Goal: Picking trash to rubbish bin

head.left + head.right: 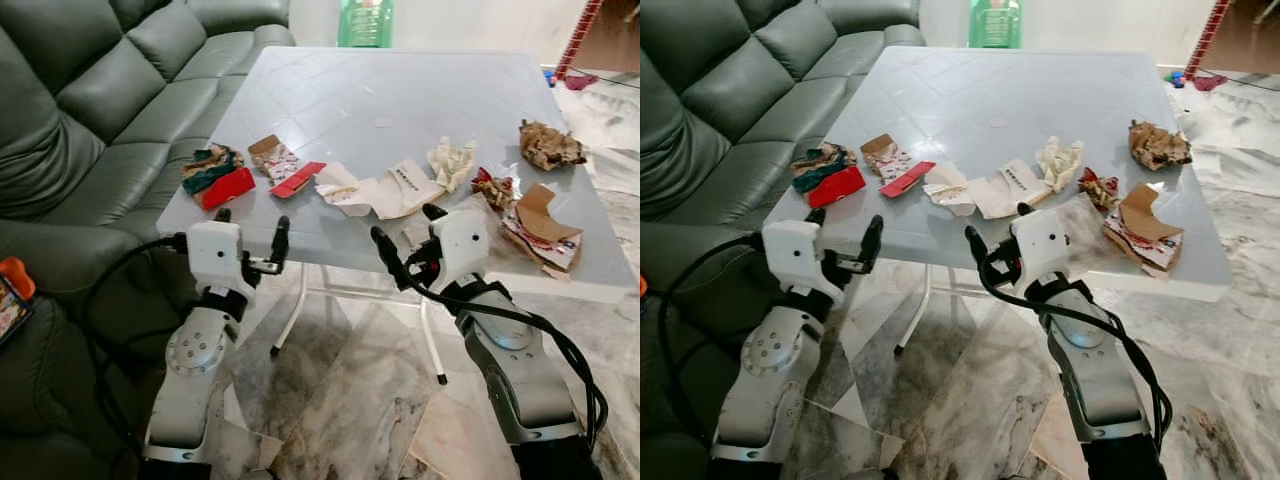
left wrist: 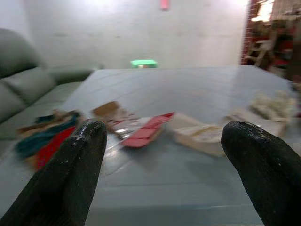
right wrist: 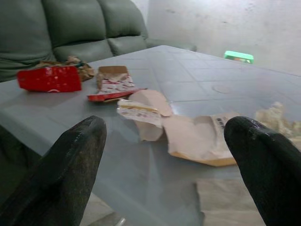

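Marble floor tiles (image 1: 350, 400) run under a pale grey square table (image 1: 400, 110), which stands beside a dark green leather sofa (image 1: 90, 110) on the left. Trash is strewn along the table's near edge. From left to right lie a crumpled teal and brown wrapper (image 1: 208, 165) touching a flattened red packet (image 1: 228, 187), then a small torn carton with a brown flap (image 1: 272, 155), a red strip of packaging (image 1: 298, 179), and a spread of torn cream paper wrappers (image 1: 380, 190). Just beyond those sits a crumpled cream tissue (image 1: 452, 160). Further right is a small red and gold foil wrapper (image 1: 493, 186), a torn brown cardboard box (image 1: 542, 228) at the near right edge, and a crumpled brown paper ball (image 1: 548, 145) farther back on the right.

Both silver arms reach up from below toward the near edge of the table. The left gripper (image 1: 251, 232) hovers just short of the edge, in front of the red packet, its two black fingers spread apart and holding nothing. The right gripper (image 1: 408, 238) hovers near the edge in front of the cream wrappers, its fingers likewise spread wide and empty. A green plastic object (image 1: 364, 22) stands beyond the far side of the table.
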